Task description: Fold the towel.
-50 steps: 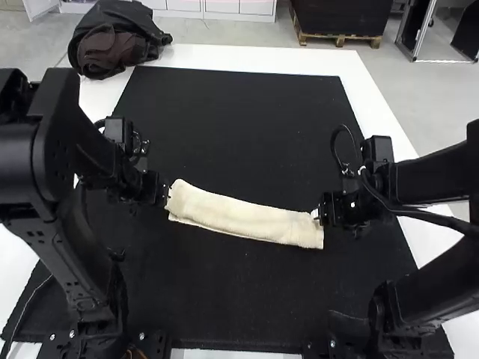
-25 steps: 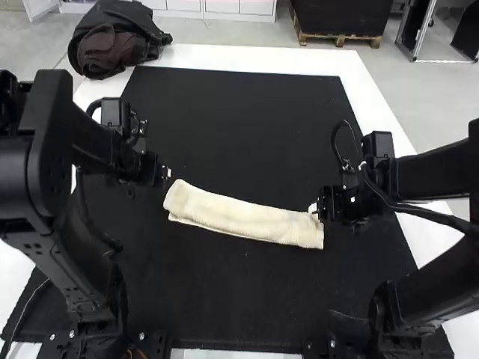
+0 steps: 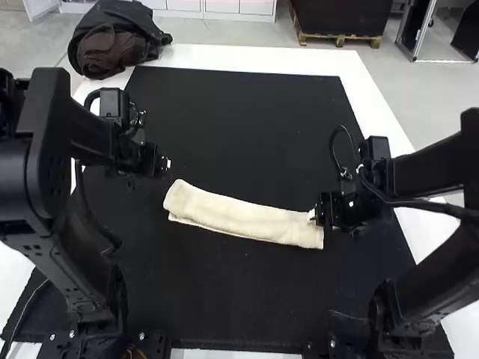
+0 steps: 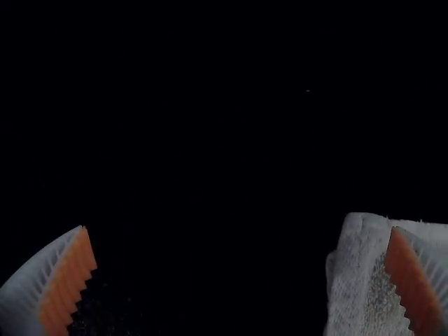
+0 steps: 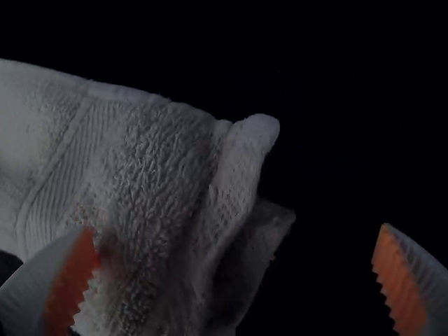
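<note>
You're looking at a cream towel (image 3: 243, 218) that is lying on the matte black mat (image 3: 239, 112) over the white table (image 3: 262, 58), folded into a long, soft-edged strip and slanting from ten o'clock toward four. In the right wrist view its end is showing looped pile, a band of fine parallel ribs and a rounded, rolled-looking edge, with a thinner layer poking out underneath.

Your left gripper (image 3: 166, 165) is hovering at ten o'clock from the towel's middle, just beside the near end and apart from it; its sawtooth orange pads (image 4: 68, 290) are standing wide apart, pinching nothing. Your right gripper (image 3: 317, 212) is sitting at three o'clock, by the other end, its pincer spread too, one ribbed white finger overlapping the terry in its wrist view.
</note>
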`<action>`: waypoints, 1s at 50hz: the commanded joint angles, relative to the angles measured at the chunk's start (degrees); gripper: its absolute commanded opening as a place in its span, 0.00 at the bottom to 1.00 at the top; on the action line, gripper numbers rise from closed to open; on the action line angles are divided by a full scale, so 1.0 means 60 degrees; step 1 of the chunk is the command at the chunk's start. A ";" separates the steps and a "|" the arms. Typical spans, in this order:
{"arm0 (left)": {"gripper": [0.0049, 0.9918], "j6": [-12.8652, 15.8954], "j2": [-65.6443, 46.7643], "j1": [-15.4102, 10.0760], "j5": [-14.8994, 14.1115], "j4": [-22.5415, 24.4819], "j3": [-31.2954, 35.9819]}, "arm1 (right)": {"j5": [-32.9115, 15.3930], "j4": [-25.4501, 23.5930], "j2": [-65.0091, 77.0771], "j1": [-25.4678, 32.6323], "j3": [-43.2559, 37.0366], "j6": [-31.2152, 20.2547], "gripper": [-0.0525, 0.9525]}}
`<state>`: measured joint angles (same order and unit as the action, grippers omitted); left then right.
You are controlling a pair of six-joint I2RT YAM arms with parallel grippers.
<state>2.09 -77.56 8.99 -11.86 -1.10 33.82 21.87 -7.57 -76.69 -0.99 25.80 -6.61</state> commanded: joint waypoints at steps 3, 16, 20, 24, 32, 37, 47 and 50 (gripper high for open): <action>0.98 -0.0099 0.0212 0.0127 -0.0060 -0.0006 0.0486 | -0.0041 0.0090 -0.0256 -0.0025 0.0285 0.0003 0.96; 0.98 -0.0275 0.0212 0.0068 -0.0060 -0.0109 0.0706 | -0.0129 0.0251 -0.0520 -0.0464 0.0299 0.0062 0.96; 0.98 -0.0275 0.0226 0.0083 -0.0060 -0.0153 0.0720 | -0.0217 0.0325 -0.0579 -0.0567 0.0314 0.0106 0.96; 0.98 -0.0260 0.0226 0.0112 -0.0060 -0.0182 0.0720 | -0.0217 0.0413 -0.0622 -0.0640 0.0314 0.0179 0.96; 0.98 -0.0260 0.0256 0.0112 -0.0060 -0.0197 0.0735 | -0.0246 0.0618 -0.0842 -0.0655 0.0314 0.0208 0.95; 0.98 -0.0260 0.0285 0.0112 -0.0060 -0.0212 0.0735 | -0.0305 0.0676 -0.1003 -0.0640 0.0343 0.0208 0.93; 0.98 -0.0260 0.0329 0.0112 -0.0060 -0.0226 0.0735 | -0.0437 0.0852 -0.1135 -0.0786 0.0358 -0.0041 0.80; 0.98 -0.0260 0.0329 0.0112 -0.0060 -0.0226 0.0720 | -0.0495 0.0940 -0.1282 -0.0933 0.0387 -0.0129 0.45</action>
<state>0.99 -77.56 9.02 -11.86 -2.61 36.62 19.94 -2.63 -82.76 -4.78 26.46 -6.26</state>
